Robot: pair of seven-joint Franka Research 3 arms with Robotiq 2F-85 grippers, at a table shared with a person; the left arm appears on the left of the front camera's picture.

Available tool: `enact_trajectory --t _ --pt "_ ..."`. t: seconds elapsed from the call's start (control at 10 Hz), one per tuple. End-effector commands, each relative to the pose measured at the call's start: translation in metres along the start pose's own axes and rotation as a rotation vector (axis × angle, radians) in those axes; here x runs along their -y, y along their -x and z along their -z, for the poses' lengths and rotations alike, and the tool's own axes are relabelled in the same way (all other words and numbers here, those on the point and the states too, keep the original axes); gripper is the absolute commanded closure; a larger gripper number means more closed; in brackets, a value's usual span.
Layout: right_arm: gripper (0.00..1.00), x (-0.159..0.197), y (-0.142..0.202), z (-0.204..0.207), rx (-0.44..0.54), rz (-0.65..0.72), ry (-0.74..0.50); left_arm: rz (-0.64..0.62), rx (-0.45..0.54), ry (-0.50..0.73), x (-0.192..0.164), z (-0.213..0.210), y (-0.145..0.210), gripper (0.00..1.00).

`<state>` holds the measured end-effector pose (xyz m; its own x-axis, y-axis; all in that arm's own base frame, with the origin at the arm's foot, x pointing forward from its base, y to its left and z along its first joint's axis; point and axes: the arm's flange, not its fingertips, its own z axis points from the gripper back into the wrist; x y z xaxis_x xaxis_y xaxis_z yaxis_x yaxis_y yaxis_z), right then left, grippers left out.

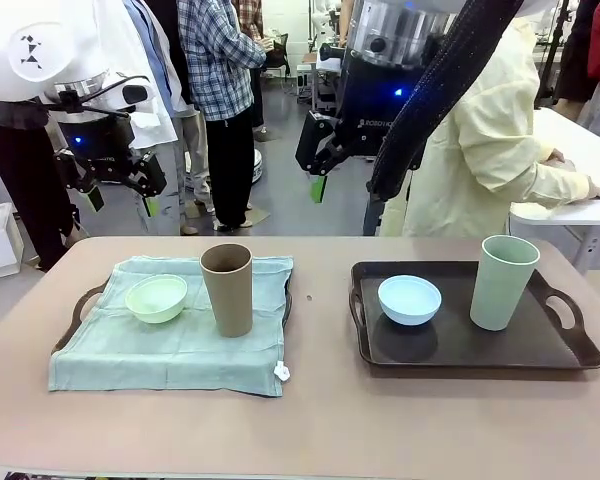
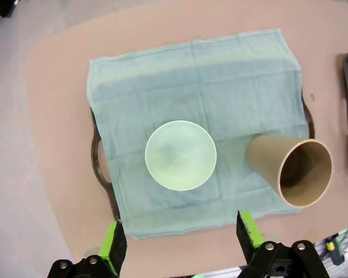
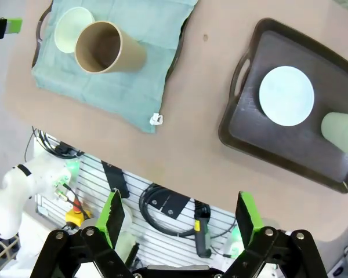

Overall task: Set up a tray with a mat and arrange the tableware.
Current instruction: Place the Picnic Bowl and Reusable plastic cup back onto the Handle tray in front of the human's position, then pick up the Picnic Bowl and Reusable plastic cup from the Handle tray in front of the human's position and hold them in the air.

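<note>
Left tool (image 2: 180,229): jaws spread wide with nothing between the green pads; it hangs in the air above the left tray, touching nothing.
Right tool (image 3: 180,202): also wide open and empty, held high over the robot-side edge of the surface (image 1: 320,420), well apart from all the tableware.
Mat (image 1: 170,340): pale teal cloth, slightly creased, laid flat over the left tray; its near edge spreads past the tray onto the surface, with a small white tag (image 1: 281,372) at the near right corner.
Left tray (image 1: 80,310): dark, almost wholly covered by the mat, only its handles peeking out at the sides.
Mint bowl (image 1: 156,298): small, matte, upright and empty, on the mat toward its left half.
Brown cup (image 1: 227,290): tall, handleless, upright and empty, on the mat just right of the mint bowl, close but not touching.
Right tray (image 1: 460,345): dark, bare, no cloth on it, on the right half of the surface.
Blue bowl (image 1: 410,300): small, light blue, upright, on the left part of the right tray.
Green cup (image 1: 503,282): pale, tall, handleless, upright, on the right part of that tray, apart from the blue bowl.
Person (image 1: 490,150): in a pale yellow coat at the far side, turned away from the surface.
</note>
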<state>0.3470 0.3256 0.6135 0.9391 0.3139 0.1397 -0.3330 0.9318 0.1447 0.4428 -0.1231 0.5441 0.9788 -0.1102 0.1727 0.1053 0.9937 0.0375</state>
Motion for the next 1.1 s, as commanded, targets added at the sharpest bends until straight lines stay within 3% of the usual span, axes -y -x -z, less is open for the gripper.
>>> enact_trajectory --t 0.0,1.0 --pt "0.00 0.0040 0.0046 0.0059 0.019 -0.010 -0.002 0.013 0.008 -0.003 -0.0029 -0.0001 0.0047 0.00" --pt "0.00 0.0002 0.0000 0.0006 0.001 0.000 0.000 0.013 0.008 -0.003 -0.0029 -0.0001 0.0047 0.00"
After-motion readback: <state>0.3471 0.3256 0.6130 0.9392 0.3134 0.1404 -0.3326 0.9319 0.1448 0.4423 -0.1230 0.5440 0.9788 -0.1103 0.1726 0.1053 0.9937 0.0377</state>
